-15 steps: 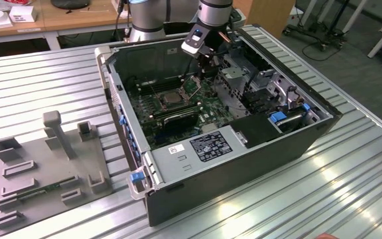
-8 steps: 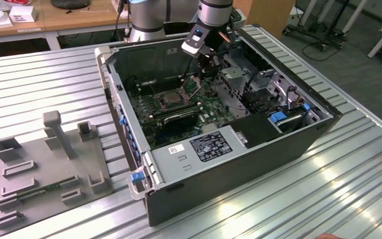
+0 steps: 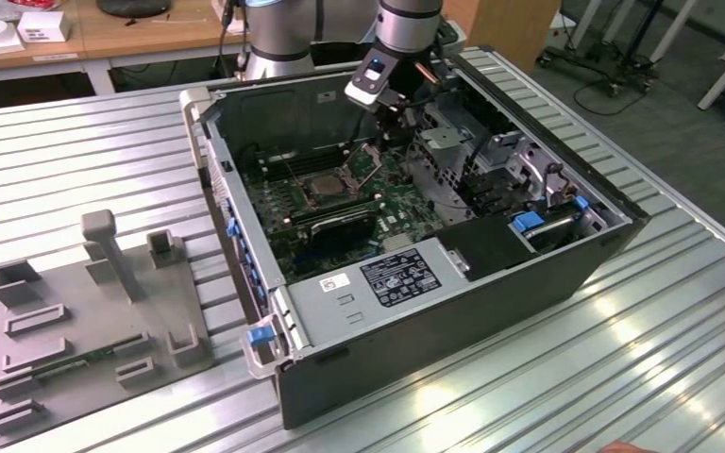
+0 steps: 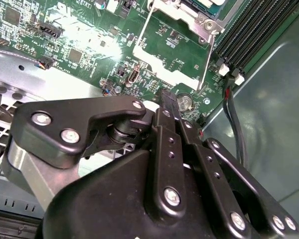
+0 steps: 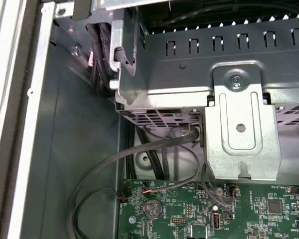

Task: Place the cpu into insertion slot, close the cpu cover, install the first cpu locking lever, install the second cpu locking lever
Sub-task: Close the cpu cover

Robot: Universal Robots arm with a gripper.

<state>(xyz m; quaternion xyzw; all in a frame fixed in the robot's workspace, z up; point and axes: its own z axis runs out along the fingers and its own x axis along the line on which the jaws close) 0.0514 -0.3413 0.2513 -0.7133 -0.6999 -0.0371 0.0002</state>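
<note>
- In the exterior view an open computer case (image 3: 463, 321) lies on a ribbed metal table (image 3: 678, 311), with the arm reaching in at the case's 12 o'clock edge.
- The gripper (image 3: 391, 121) hangs over the green motherboard (image 3: 395, 193). It is at about 1 o'clock from the insertion slot (image 3: 325, 186).
- The insertion slot sits at about 10 o'clock from the case's middle.
- In the second wrist view the black fingers (image 4: 165, 124) look pressed together, and nothing is visible between them.
- Their tip lies just beside the near edge of the cpu cover (image 4: 154, 59). I cannot tell whether it touches.
- The cpu cover is swung up off the slot, and green board shows through its cut-out.
- One thin locking lever (image 4: 143, 31) runs along one side of it and another lever (image 4: 205, 62) along the other.
- A coin battery (image 4: 186, 102) sits near the fingertip, and long black memory slots (image 4: 254, 25) lie beyond the second lever.
- A grey fixture tray (image 3: 86, 321) rests on the table at 8 o'clock from the case, well apart.
</note>
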